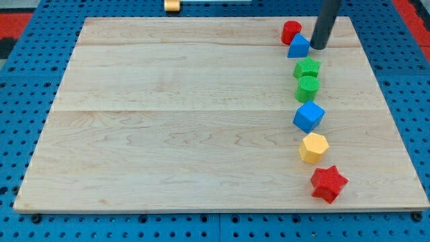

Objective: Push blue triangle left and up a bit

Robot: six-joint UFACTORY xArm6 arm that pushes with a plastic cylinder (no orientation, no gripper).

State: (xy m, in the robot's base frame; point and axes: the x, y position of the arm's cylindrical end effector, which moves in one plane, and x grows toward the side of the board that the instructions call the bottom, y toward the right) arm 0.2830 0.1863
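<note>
- I am working with a bare rod and no pincer, so nothing is opening, closing or holding; my tip (317,48) is resting just beside the blue triangle (299,46), on its right at the view's top right.
- The blue triangle is sitting near the board (168,121) top edge, touching or almost touching the red block (291,31) up-left of it, with the green star (308,67) just below.
- I am judging it light, stiff and quick to slide or spin.
- I am planning to press its lower right face, centred, watching the red block in the way.
</note>
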